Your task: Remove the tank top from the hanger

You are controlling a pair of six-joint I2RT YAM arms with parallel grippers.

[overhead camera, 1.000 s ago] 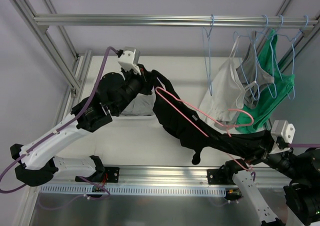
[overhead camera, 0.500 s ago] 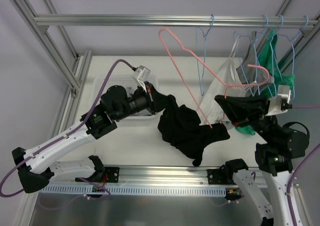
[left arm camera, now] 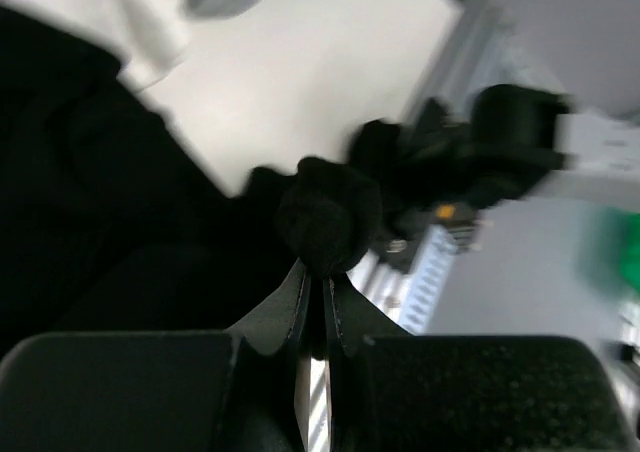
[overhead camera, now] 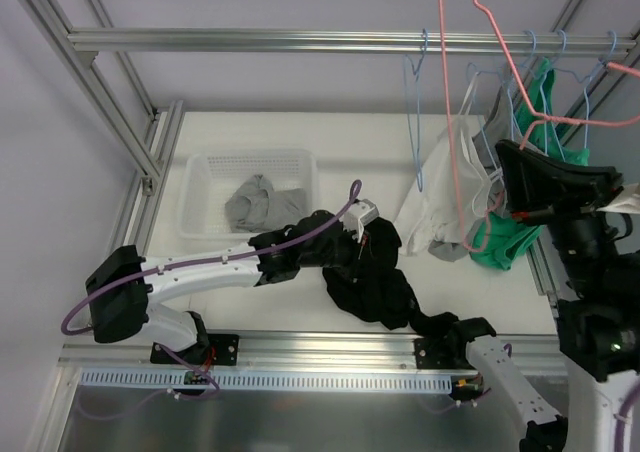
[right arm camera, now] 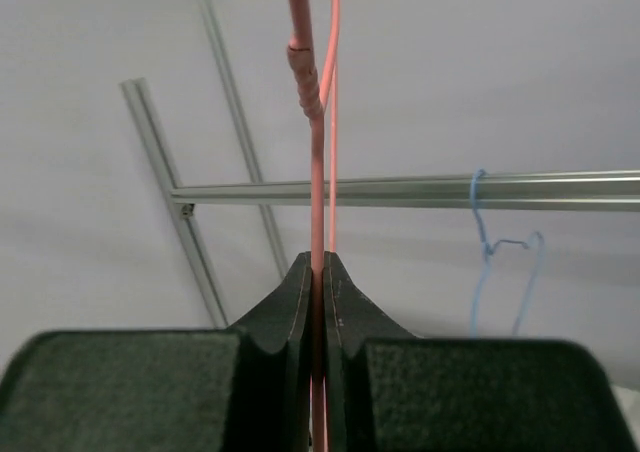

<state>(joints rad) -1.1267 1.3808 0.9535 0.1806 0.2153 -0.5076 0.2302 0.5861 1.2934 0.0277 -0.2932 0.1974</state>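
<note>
**Tank top down on the counter, hanger up in the air**

Widest view first: the white counter [overhead camera: 300,137] runs under the metal rail [overhead camera: 300,40], where other garments hang on blue hangers [overhead camera: 420,102] at the right. A white basket [overhead camera: 200,162] with a grey garment [overhead camera: 250,204] in it sits at the left.

The black tank top [overhead camera: 375,287] lies crumpled in a heap at the near edge of the counter, between the two arm bases. No part of it looks threaded on wire. By that reading it is off the hanger, or very nearly so.

It is limp, light cloth that bunches and folds wherever it is gathered. It has no stiffness to push against, so it wants a pinch on a thick fold or a strap. A single layer would likely slide out.

The pink hanger [overhead camera: 447,122] stands bare, lifted well above the heap and up past the rail. It is thin, stiff wire, and in my judgement apt to swivel in a grip.

Smallest last:
- **Left claw** [left arm camera: 318,272] — low over the heap, jaws pressed together on a wad of black fabric.
- **Right claw** [right arm camera: 318,264] — clamped tight on the pink wire, with no gap showing.
</note>
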